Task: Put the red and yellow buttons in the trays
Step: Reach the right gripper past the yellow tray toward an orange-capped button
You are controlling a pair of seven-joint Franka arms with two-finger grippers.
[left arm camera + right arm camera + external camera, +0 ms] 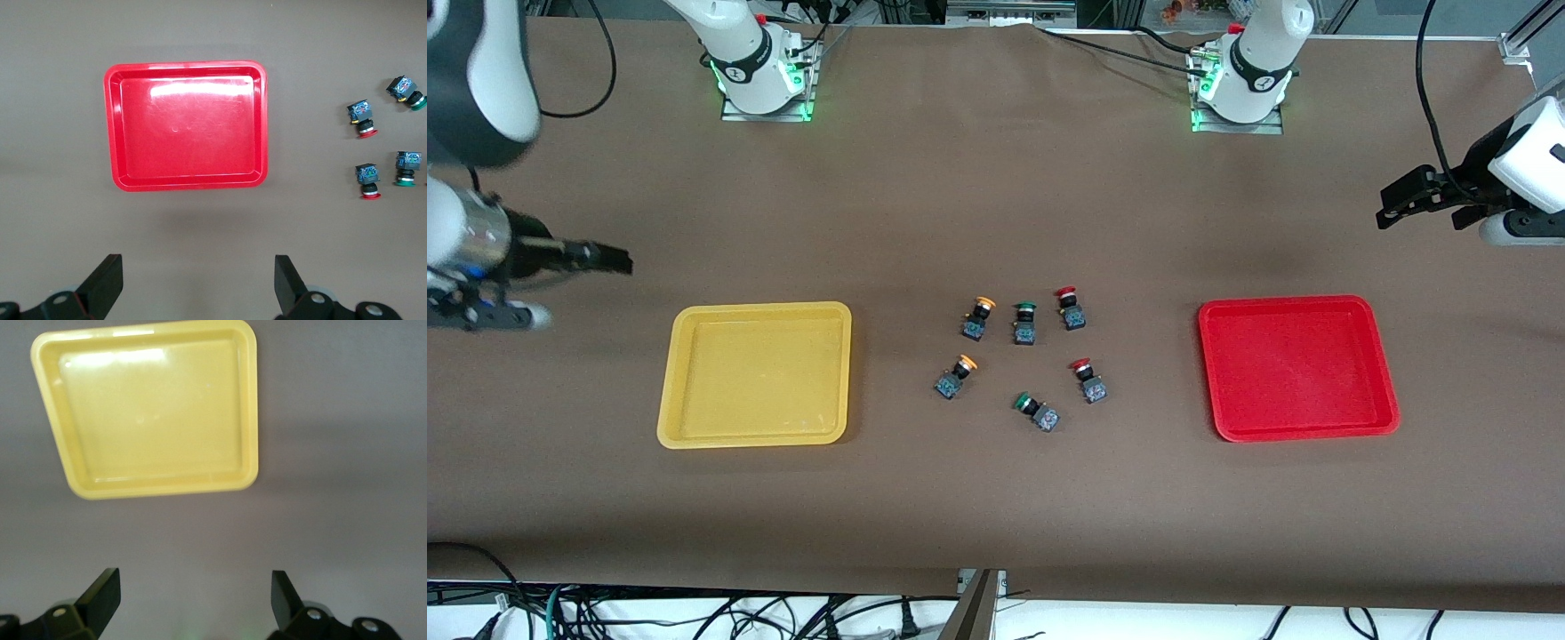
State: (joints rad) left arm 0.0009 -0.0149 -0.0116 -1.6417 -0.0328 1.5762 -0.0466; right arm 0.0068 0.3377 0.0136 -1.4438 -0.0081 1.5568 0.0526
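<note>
Six small push-button switches sit clustered mid-worktop (996, 498) between a yellow tray (685, 373) toward the right arm's end and a red tray (1383, 373) toward the left arm's end, both trays bare. Two yellow-capped buttons (979, 317) (956, 375) lie on the yellow tray's side of the cluster, two red-capped buttons (1070, 308) (1088, 380) on the red tray's side, with two green-capped switches (1024, 323) (1037, 411) among them. The left pincer (199, 283) hangs above the worktop near the red tray, fingers spread wide and holding nothing; the right pincer (195, 597) hangs likewise near the yellow tray, also spread and unladen.
</note>
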